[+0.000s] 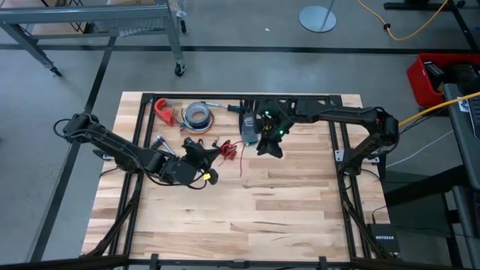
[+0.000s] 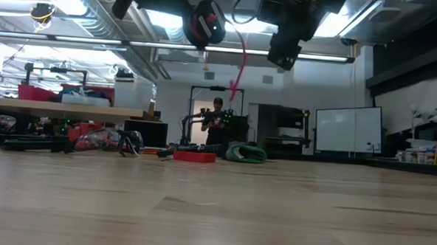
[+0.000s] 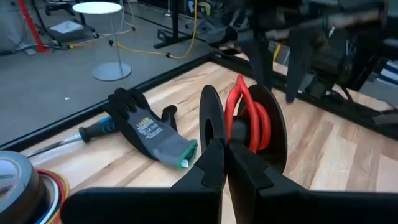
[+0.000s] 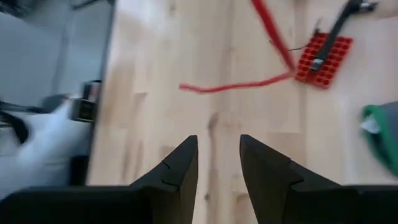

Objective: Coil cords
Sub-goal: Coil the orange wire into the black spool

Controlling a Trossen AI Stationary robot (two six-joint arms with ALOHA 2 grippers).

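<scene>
Winding is judged to be under way: a red cord is wrapped on a black spool, which is clamped by the shut left gripper above the table's middle. A loose red tail hangs below. The right gripper, half open and empty, is held nearer the far edge. Next, the tail would need guiding onto the spool; open room is left toward the near edge.

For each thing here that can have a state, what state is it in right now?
Left tool: shut on the spool, lifted off the table.
Spool: black, red cord partly wound on it.
Red cord: free end hanging down.
Right tool: open, holding nothing, above the table.
Glove: lying flat on the table.
</scene>
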